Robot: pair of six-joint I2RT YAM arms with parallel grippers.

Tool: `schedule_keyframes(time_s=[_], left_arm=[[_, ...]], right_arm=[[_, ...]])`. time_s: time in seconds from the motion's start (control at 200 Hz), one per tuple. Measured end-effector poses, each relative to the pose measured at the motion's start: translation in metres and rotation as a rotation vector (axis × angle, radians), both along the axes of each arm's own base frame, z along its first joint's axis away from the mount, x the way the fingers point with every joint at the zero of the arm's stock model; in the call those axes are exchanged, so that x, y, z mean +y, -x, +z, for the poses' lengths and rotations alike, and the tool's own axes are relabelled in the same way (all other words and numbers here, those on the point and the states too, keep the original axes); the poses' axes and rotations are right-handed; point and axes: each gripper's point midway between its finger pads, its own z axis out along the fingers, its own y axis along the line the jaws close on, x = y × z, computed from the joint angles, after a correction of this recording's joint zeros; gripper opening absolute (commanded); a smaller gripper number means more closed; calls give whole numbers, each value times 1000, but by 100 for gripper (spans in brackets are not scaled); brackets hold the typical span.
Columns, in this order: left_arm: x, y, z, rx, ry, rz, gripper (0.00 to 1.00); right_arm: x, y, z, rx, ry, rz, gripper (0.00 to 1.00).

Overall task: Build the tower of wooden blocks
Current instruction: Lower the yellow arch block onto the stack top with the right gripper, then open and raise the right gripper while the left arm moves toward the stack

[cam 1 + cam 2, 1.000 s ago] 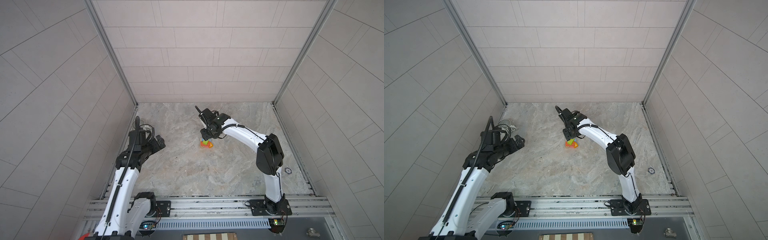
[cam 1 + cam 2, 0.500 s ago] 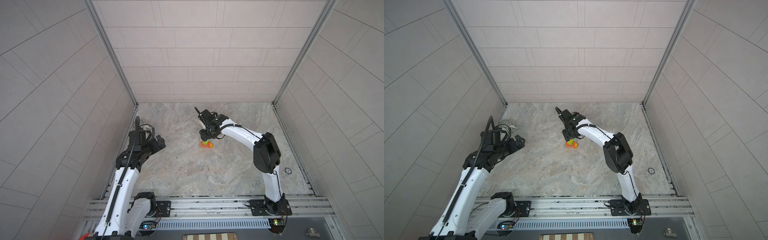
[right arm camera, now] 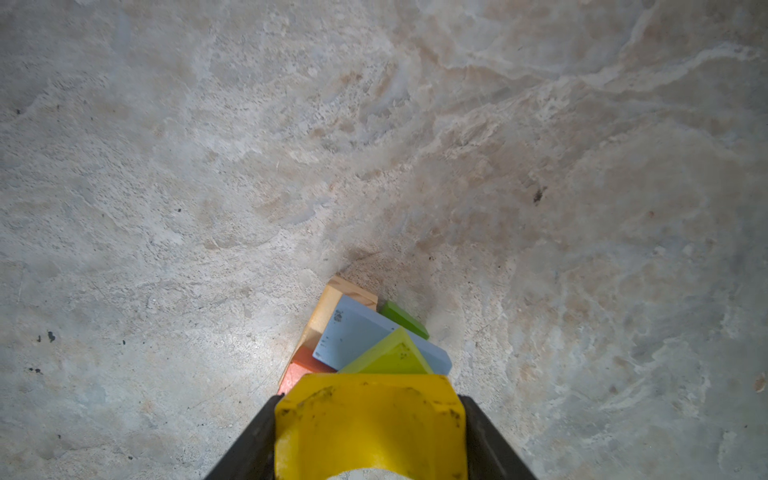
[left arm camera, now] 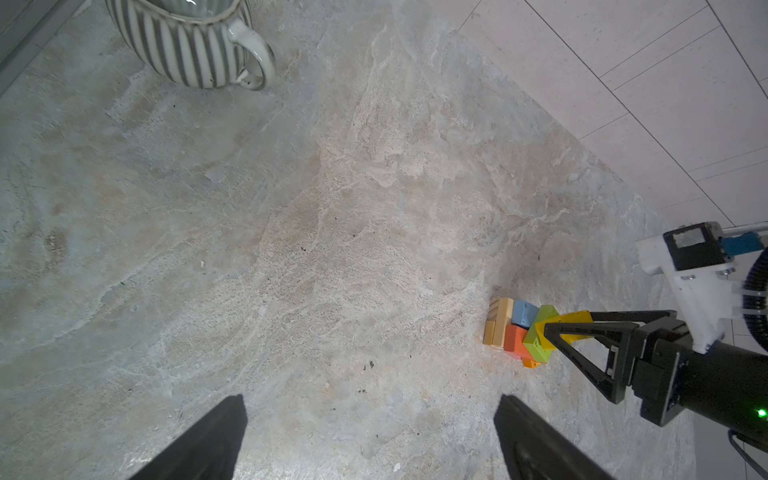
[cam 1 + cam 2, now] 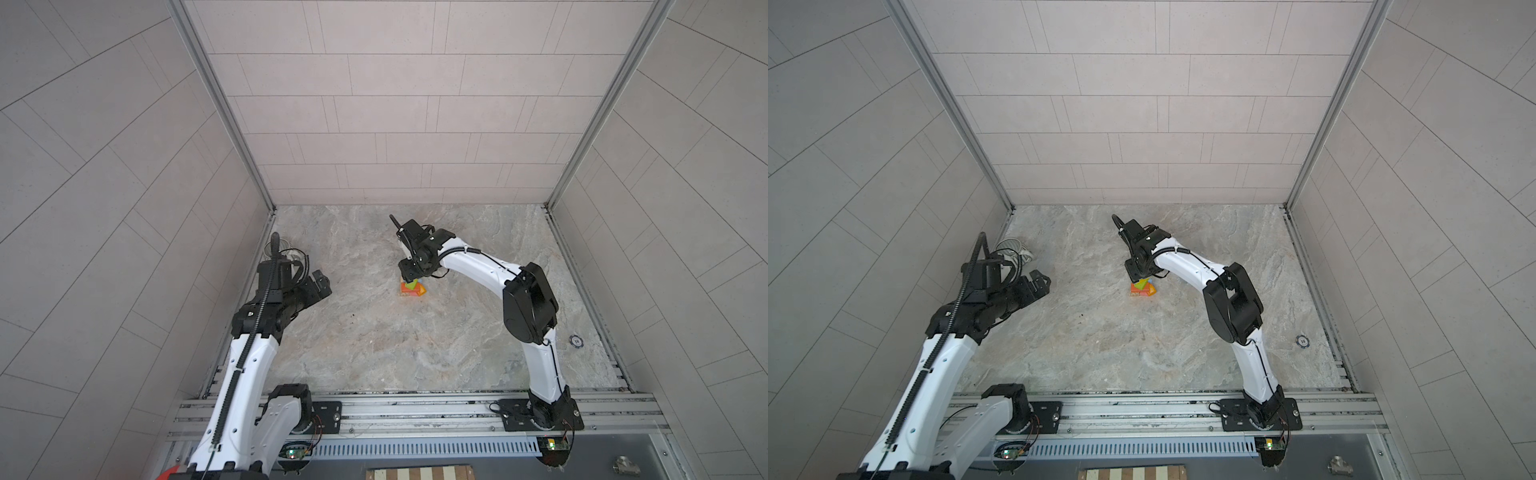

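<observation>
While gripping the yellow arch [image 3: 370, 419] in the right jaws just over the tilted green block [image 3: 390, 353] atop the tower [image 5: 412, 287] at the centre of the desk [image 5: 374, 332], left jaws wide and empty by the mug [image 4: 187, 41], likely capping step: lower level, centre, then release.

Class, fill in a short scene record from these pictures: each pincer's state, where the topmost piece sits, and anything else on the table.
Right pincer: closed on the yellow arch
Arch position: over the green block atop the wood block tower; contact unclear
Left pincer: open, empty, away from the tower
Other item: striped mug, upright, apart from the tower, on the left arm's side
</observation>
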Motion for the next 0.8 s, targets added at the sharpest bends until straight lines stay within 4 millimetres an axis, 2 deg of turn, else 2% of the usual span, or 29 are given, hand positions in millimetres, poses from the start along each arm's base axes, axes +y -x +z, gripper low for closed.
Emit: schedule_keyframes(time_s=[0.525, 0.691, 0.801], left_arm=[[-1, 0, -1, 3, 2, -3, 100], [-2, -3, -9, 37, 9, -6, 93], [-8, -8, -22, 89, 27, -28, 87]], right_arm=[[7, -3, 3, -10, -38, 1, 79], [7, -2, 5, -9, -49, 3, 81], [1, 4, 18, -17, -77, 2, 81]])
